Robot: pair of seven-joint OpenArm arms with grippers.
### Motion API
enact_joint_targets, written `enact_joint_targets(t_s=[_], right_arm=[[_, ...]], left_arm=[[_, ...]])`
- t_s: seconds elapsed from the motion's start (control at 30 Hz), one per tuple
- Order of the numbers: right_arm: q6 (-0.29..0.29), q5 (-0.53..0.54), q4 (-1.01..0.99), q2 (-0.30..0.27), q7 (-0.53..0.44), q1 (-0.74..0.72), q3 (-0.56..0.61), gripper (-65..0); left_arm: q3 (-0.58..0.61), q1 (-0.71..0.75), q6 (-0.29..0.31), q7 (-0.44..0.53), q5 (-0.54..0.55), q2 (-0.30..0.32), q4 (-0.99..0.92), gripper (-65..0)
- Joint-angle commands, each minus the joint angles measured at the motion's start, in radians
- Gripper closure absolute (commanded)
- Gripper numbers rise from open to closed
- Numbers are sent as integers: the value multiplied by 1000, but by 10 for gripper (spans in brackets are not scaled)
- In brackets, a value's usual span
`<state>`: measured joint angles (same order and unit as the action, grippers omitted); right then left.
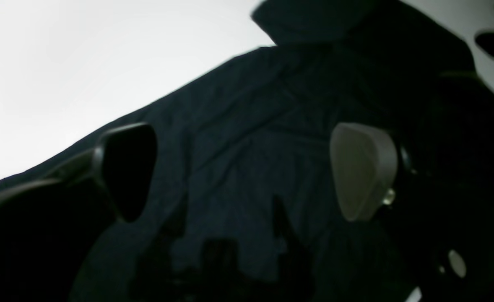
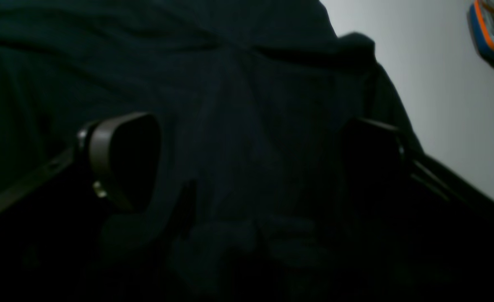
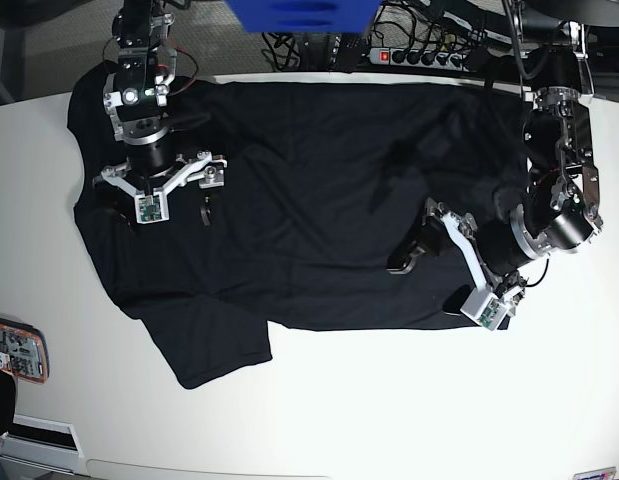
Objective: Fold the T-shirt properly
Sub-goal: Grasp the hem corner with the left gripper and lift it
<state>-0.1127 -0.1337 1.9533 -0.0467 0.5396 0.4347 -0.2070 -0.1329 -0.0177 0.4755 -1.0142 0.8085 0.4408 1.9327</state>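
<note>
Beneath both pincers, spread flat over the white bench point(image 3: 319, 420): the plain black short-sleeved cloth T-shirt point(image 3: 319, 200), soft and matte, one sleeve hanging toward the near bench edge. Left pincer point(image 3: 444, 265) spread wide, empty, poised above the shirt's hem edge; right pincer point(image 3: 174, 190) likewise wide and empty, above the cloth by the opposite sleeve. From the left wrist view only: wrinkled fabric between the two pads point(image 1: 362, 170), bare bench beyond the shirt's edge. From the right wrist view only: a fold ridge past the pads point(image 2: 121, 159), the cloth too dark for more. From the base view: an orange-edged flat object point(image 3: 17, 350) well clear of the right pincer, cables and a power strip point(image 3: 429, 55) behind.
</note>
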Motion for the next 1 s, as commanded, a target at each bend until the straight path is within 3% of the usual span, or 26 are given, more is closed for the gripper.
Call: enact_joint_targets(t_s=[0.0, 0.2, 0.37, 0.53, 0.77, 0.87, 0.9, 0.97], right_arm=[[1, 3, 21, 1, -34, -20, -2, -650], [1, 3, 24, 37, -43, -119, -6, -650], [1, 3, 24, 104, -36, -259, -4, -650], [3, 1, 21, 183, -34, -368, -2, -650], [6, 1, 19, 190, 130, -457, 117, -650], [15, 1, 18, 190, 192, -488, 195, -650], [41, 3, 16, 190, 201, -500, 218, -650], [147, 3, 16, 190, 202, -509, 263, -650]], left_arm=[[-7, -18, -1, 25, 15, 11, 21, -650], [31, -5, -1, 18, 12, 11, 23, -650], [244, 5, -7, 18, 7, 65, 38, -650], [395, 0, -8, 18, -137, 59, 75, -650], [525, -15, -8, 13, -338, -53, 81, -650], [599, -41, -8, -53, -449, -116, 81, -650], [611, -47, -8, -71, -478, -149, 81, -650], [619, -47, -8, -93, -533, -196, 84, -650]])
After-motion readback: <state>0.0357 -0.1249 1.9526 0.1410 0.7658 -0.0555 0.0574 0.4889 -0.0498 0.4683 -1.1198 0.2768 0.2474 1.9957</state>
